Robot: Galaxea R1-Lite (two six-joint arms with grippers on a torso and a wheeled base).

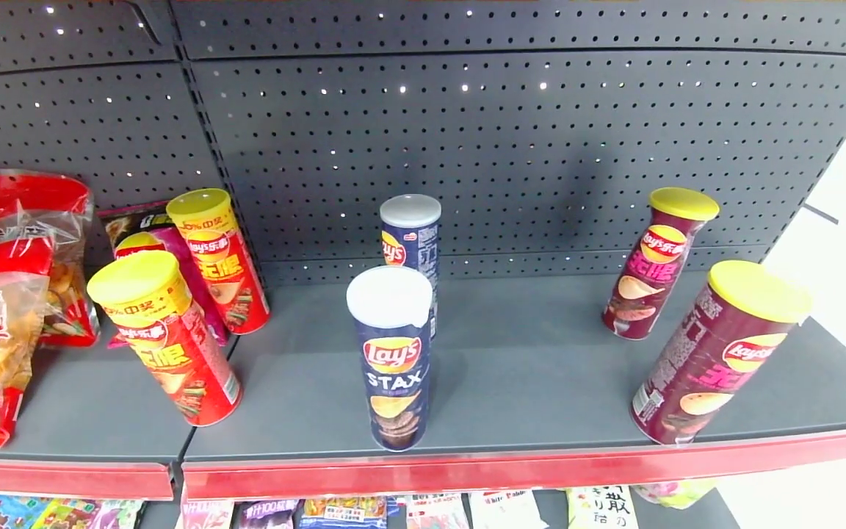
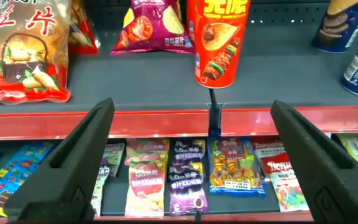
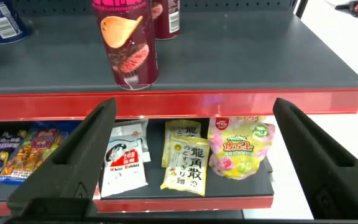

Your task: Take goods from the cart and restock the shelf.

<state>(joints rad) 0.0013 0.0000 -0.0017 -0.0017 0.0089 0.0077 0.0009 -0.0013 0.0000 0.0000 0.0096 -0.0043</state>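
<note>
The left gripper [image 2: 191, 106] is gaping wide and gripping nothing, with a red chip can [image 2: 219, 40] standing on the shelf [image 2: 135, 121] just beyond its fingertips. The right gripper [image 3: 194, 102] is likewise spreading wide and empty, with a maroon chip can [image 3: 128, 43] standing just ahead.

Bright, even light is washing the grey shelf [image 1: 526, 367], pinpricks of light sparkle through the holes of the pegboard back panel [image 1: 467, 132], and a soft dark shadow sits on that panel right of centre. There's glare on the plastic snack bags [image 1: 4, 242] and a sheen along the red edge strip [image 1: 467, 470], while the floor [image 1: 834, 257] at the right is nearly white. The wide lens bends the head view's edges, so the purple can [image 1: 717, 353] and red can [image 1: 166, 338] lean outward, and the lower shelf [image 3: 247, 186] lies dimmer.
</note>
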